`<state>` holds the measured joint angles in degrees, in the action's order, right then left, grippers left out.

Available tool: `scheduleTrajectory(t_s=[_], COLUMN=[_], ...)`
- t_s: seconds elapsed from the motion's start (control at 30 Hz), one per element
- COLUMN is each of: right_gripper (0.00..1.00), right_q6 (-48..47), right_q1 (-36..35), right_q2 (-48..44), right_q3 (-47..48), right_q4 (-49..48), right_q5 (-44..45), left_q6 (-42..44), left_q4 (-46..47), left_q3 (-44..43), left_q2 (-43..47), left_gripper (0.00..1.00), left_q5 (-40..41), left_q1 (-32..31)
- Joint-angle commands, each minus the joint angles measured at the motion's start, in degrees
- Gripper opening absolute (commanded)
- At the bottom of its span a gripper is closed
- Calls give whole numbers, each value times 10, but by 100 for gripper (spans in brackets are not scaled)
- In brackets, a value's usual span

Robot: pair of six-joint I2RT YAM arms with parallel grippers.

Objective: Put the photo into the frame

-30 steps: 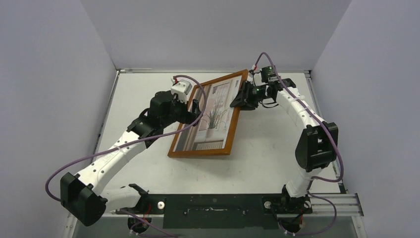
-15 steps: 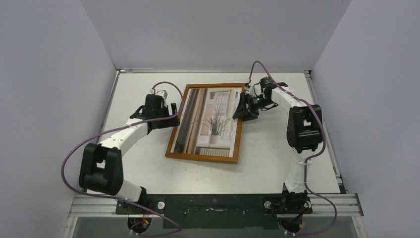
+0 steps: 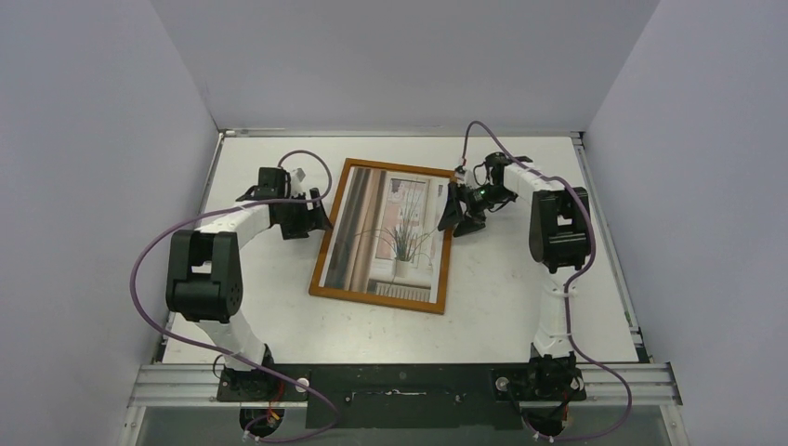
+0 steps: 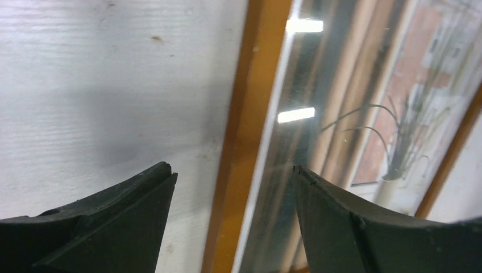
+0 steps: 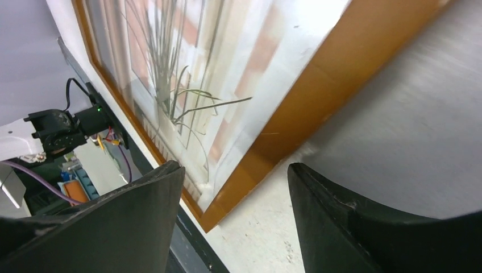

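Note:
The orange-brown wooden frame [image 3: 319, 269] lies flat on the white table, face up, with the photo [image 3: 390, 232] of a potted grassy plant showing inside it. My left gripper [image 3: 316, 216] is open and empty at the frame's left rail [image 4: 244, 125], its fingers either side of that rail. My right gripper [image 3: 448, 214] is open and empty at the frame's right rail [image 5: 329, 79]. The photo also shows in the left wrist view [image 4: 392, 114] and in the right wrist view [image 5: 187, 62].
The white table [image 3: 520, 279] is bounded by grey walls left, back and right. A black base plate [image 3: 400, 386] and metal rail run along the near edge, where both arm bases stand.
The frame went from tilted up on its lower edge to lying flat on the table. Both arms lowered and drew back to its sides; both grippers now stand open.

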<state>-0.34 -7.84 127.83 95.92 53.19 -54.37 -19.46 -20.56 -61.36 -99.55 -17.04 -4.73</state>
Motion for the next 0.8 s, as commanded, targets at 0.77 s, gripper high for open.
scheduleTrajectory(t_s=[0.77], right_gripper=[68], right_q6=[350], right_q1=[-42], right_q2=[-111], right_q3=[-186], right_q4=[-281], right_q5=[228], left_q6=[-55], left_q4=[-2], left_q3=[-42], left_q2=[-39], left_gripper=[58], left_q5=[-88], left_q1=[12])
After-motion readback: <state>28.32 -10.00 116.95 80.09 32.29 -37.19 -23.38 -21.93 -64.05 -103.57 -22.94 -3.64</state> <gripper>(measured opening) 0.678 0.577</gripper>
